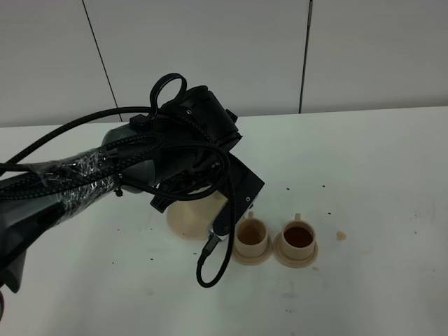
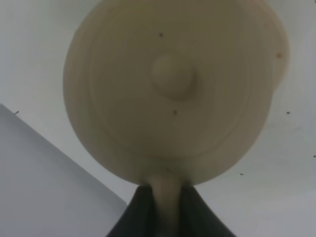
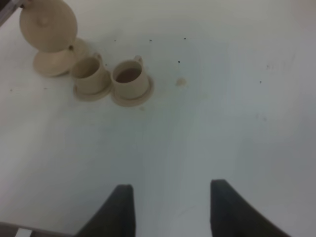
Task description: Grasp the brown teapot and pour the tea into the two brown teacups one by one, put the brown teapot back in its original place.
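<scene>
My left fingers (image 2: pixel 134 219) are clamped on the loop handle of the brown teapot (image 2: pixel 173 94), which is tipped lid-outward above the wide saucer (image 3: pixel 49 65). From up high, my own left arm (image 1: pixel 140 168) and its cables (image 1: pixel 210 269) block the pot. At the saucer's 3 o'clock sit the first teacup (image 1: pixel 250 234) and then the darker second teacup (image 1: pixel 299 238), their saucers touching. A tea stain (image 1: pixel 341 235) marks the surface (image 1: pixel 385 175) further toward 3 o'clock. My right fingers (image 3: pixel 121 212) are apart and empty.

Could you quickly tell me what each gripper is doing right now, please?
Left gripper: closed on the teapot, gripping its handle.
Right gripper: open, holding nothing.
</scene>
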Motion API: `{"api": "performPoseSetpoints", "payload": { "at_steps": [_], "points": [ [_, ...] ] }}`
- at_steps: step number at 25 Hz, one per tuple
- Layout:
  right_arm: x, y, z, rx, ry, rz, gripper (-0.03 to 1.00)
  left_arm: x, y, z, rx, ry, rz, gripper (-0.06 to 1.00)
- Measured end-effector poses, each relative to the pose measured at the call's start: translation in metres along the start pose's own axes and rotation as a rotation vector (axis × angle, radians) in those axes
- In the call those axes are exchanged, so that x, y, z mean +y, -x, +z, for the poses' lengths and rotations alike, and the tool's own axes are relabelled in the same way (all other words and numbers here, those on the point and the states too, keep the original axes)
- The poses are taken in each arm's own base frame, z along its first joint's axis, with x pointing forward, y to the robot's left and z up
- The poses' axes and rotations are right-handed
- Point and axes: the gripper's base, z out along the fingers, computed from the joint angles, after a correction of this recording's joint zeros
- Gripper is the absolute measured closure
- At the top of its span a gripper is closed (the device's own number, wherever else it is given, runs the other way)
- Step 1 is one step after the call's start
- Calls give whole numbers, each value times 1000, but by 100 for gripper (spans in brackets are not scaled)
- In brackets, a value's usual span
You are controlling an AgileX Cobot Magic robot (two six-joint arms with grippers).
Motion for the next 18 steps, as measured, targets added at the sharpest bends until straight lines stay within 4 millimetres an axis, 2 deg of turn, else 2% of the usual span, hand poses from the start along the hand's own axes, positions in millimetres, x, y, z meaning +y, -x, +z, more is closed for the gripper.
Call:
{"api": "performPoseSetpoints", "payload": {
  "at_steps": [18],
  "points": [
    [0,0,0,0,0,0,62,4,8,-7,33,39,51,77]
  ]
}}
